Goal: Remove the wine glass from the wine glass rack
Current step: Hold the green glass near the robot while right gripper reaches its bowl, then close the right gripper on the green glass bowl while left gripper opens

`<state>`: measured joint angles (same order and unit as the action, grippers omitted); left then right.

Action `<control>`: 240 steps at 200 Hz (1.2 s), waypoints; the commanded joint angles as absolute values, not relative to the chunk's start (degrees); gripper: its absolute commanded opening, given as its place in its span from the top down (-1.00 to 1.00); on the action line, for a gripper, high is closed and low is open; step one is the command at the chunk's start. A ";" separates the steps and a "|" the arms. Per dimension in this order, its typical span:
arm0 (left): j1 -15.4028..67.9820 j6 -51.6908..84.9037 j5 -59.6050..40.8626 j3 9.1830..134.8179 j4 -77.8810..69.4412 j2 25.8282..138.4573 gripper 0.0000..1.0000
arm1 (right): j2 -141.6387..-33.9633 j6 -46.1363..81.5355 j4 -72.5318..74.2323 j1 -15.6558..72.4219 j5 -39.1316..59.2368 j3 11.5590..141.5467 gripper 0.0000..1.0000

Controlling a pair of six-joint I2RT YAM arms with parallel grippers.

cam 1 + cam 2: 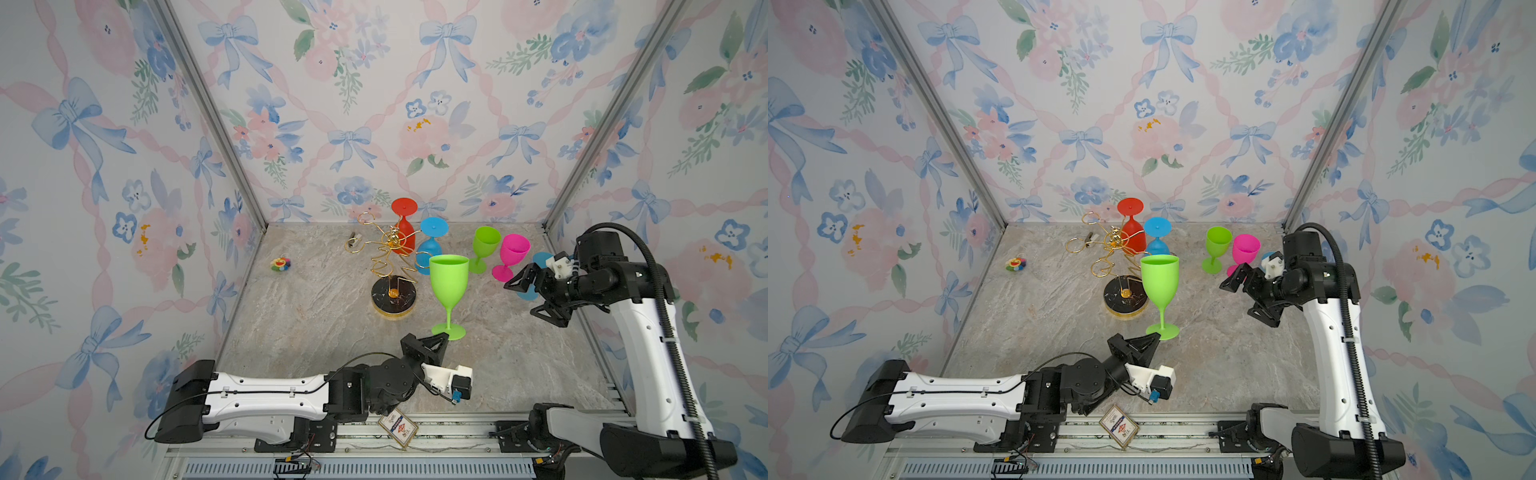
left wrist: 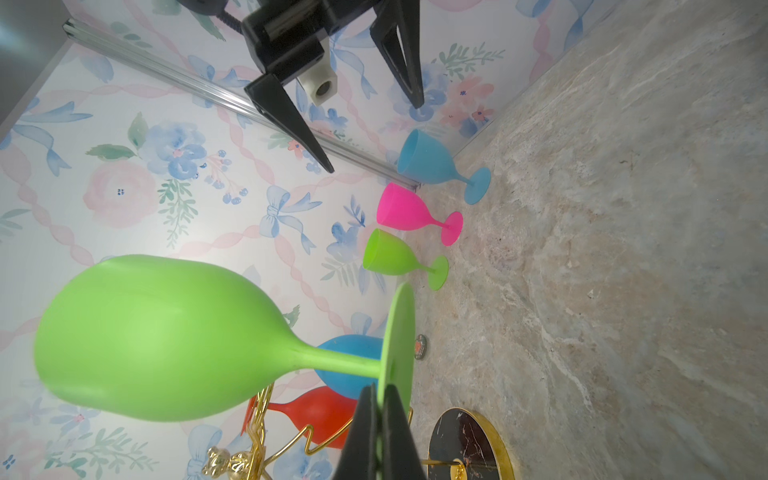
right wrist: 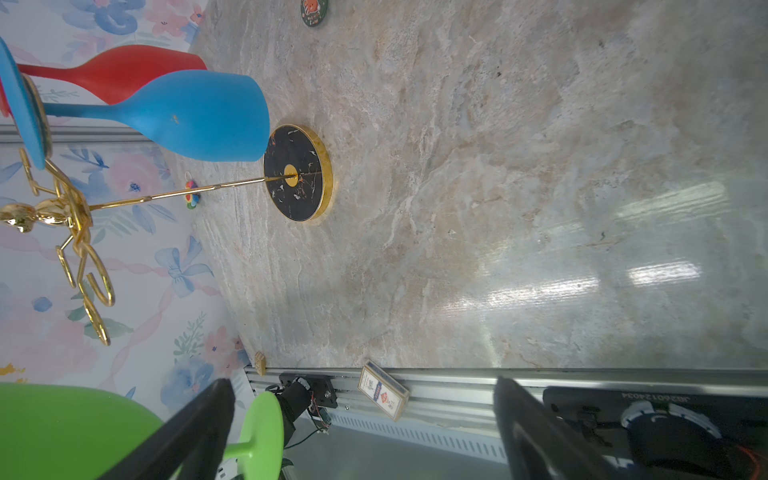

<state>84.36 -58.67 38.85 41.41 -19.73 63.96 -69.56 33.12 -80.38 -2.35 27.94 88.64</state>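
Wine glass [image 1: 449,274], green, looks light but top-heavy; left pincer [image 1: 444,337] pinches its foot, stem seems steadier; right pincer [image 1: 519,300] spread.

bright even light, barely any shadows. glare streaks on the tabletop [image 3: 457,166] in the right wrist view, and the close green glass [image 2: 158,336] looks soft.

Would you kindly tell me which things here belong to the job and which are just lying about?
Job: wine glass rack; green glass, foot clamped in left gripper; red glass and blue glass hanging on the rack.
Lying about: flower toy; card box; small clip; round badge.
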 commanded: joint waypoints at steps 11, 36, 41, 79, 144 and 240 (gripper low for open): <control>84.64 -63.75 40.05 37.55 -26.95 65.31 1.00 | -71.37 37.77 -84.47 -3.02 31.69 93.80 -0.91; 84.88 -66.75 40.34 35.57 -28.02 67.35 1.00 | -73.78 37.81 -86.67 -3.05 34.92 98.27 -0.84; 84.89 -67.08 40.19 35.14 -28.29 67.85 1.00 | -74.27 37.24 -87.69 -3.02 34.87 99.30 -0.83; 85.08 -67.12 39.87 33.19 -31.77 71.90 1.00 | -77.08 32.84 -93.53 -3.04 36.71 100.34 -0.77; 85.23 -82.49 43.85 24.88 -50.14 78.97 1.00 | -81.98 32.83 -95.10 2.90 40.53 100.65 -0.47; 85.34 -89.73 48.25 25.60 -63.57 89.71 1.00 | -85.84 31.51 -97.31 10.67 40.99 98.91 0.02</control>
